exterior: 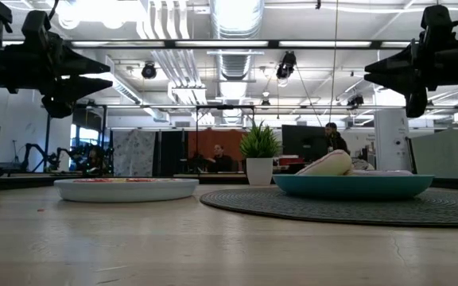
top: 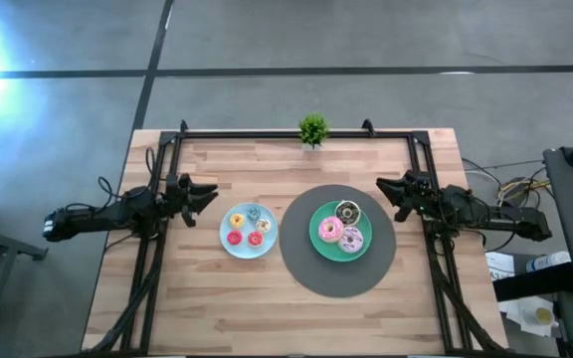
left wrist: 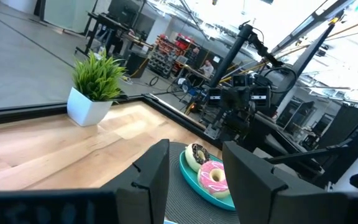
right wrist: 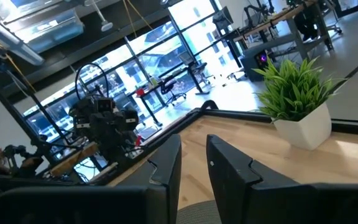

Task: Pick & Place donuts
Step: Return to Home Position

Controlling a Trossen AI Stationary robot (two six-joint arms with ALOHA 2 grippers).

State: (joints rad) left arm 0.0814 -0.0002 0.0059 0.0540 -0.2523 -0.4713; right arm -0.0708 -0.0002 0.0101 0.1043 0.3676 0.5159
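Three donuts, a dark chocolate one [top: 347, 211], a pink one [top: 330, 231] and a lilac sprinkled one [top: 351, 240], lie on the green plate [top: 318, 243]. That plate rests on a round dark grey mat [top: 306, 268]. Several smaller donuts [top: 237, 237] lie on the light-blue plate [top: 229, 249] left of it. My left gripper [top: 207, 193] hovers level near the table's left side, open and holding nothing; past its fingers [left wrist: 154, 174] the green plate [left wrist: 188, 173] shows. My right gripper [top: 384, 191] hovers at the right side, its fingers [right wrist: 166, 162] a narrow gap apart around nothing.
A small potted plant [top: 312, 129] stands at the middle of the table's far edge. Black frame rails [top: 157, 259] run along the left, right and far sides. Bare wood [top: 267, 318] lies toward the near edge. People sit in the room beyond [exterior: 217, 157].
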